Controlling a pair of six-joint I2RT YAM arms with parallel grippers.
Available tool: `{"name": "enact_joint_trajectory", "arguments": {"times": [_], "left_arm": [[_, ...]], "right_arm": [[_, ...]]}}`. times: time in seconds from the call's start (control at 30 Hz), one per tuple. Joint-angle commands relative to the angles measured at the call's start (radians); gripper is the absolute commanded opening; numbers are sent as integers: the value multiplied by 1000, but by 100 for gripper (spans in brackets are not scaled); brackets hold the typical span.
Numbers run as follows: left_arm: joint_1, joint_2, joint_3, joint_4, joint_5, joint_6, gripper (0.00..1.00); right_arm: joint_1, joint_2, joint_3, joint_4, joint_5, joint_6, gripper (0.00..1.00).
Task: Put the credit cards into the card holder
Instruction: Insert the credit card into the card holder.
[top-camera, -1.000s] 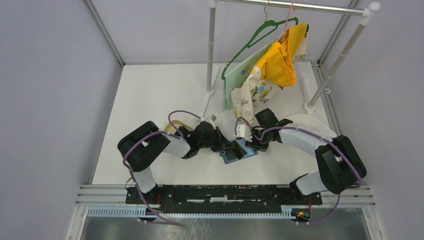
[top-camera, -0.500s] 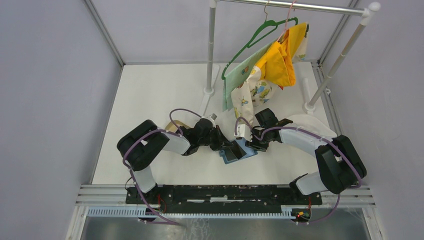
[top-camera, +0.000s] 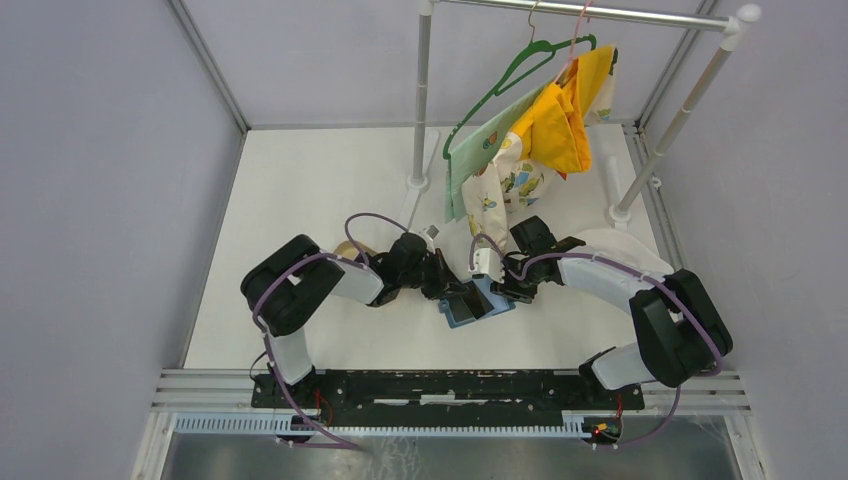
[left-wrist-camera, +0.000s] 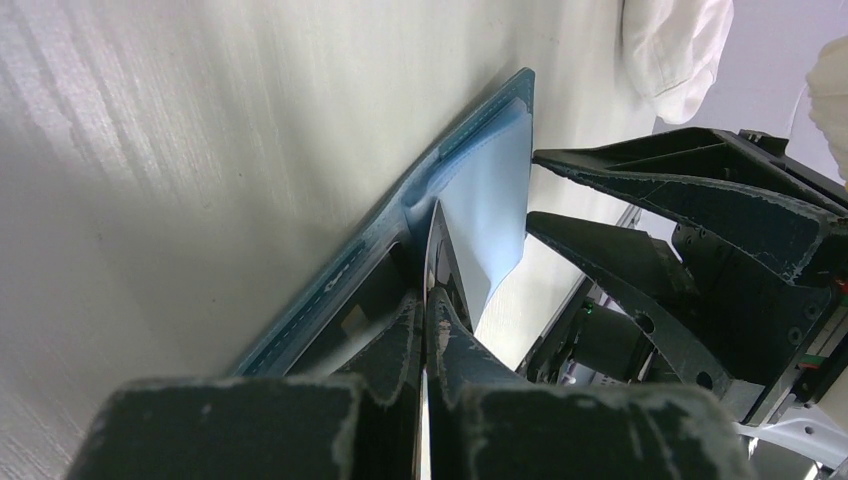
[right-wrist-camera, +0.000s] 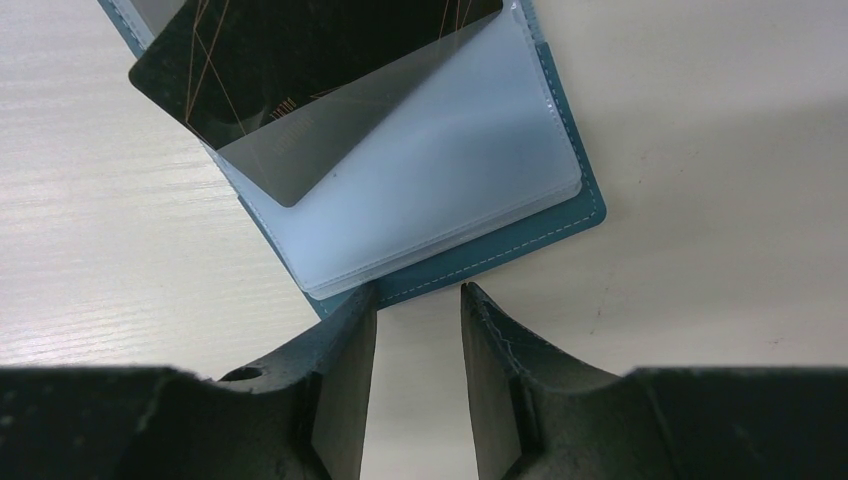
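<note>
Movement over the last second is tiny: the left arm (top-camera: 345, 285) has crept in toward the middle, while the card holder (top-camera: 462, 312) stays put, lying open on the table (right-wrist-camera: 700, 150) between both grippers. The left gripper (left-wrist-camera: 425, 300) is clenched on a dark credit card (right-wrist-camera: 300, 60) (gold lines on it), whose corner is already under the clear sleeve (right-wrist-camera: 450, 170). The right gripper (right-wrist-camera: 418, 300) sits parted at the holder's edge, gripping nothing. Looks like the insert is underway but not finished.
</note>
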Motion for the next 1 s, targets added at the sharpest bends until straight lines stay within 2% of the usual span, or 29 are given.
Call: {"name": "enact_joint_trajectory", "arguments": {"times": [0.0,0.7,0.97], "left_arm": [[-2,36,12,-47,29,72,2],[5,111,83,-51,70,85,2],[7,137,102,-39,86,94,6]], "right_arm": [[-1,37,-3,-23,10,2,43],[-1,36,0,-30,-3,1,43],[0,-14,2,-23,-15,-3,46]]}}
